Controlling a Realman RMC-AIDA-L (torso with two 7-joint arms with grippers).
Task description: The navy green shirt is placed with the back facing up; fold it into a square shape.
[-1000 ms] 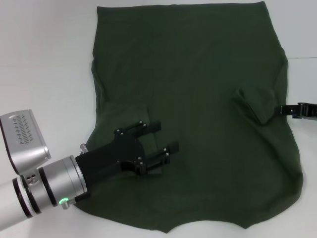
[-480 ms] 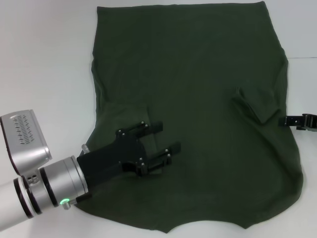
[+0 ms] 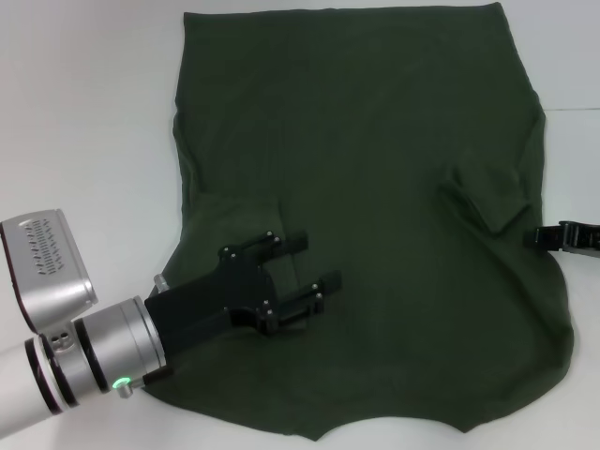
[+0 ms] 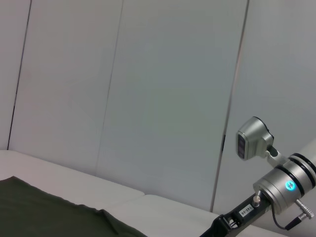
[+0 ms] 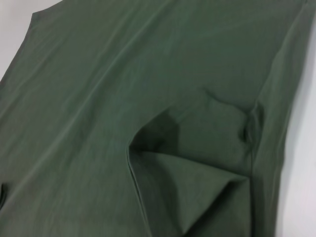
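One shirt (image 3: 375,216), flat, both sleeves tucked in. Left gripper (image 3: 298,272) over it, jaws apart; right gripper (image 3: 548,239) at its edge, jaws unclear.

The big shirt (image 3: 366,187) covers most of the bench (image 3: 84,122). The left end effector (image 3: 300,277) sits over its near left part. Bare bench lies open at both sides.

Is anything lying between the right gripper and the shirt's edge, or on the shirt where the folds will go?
Nothing visible. The right gripper sits over the shirt at its right edge, beside the folded-in sleeve. The left gripper hangs over the shirt's lower left. No other item lies on it.
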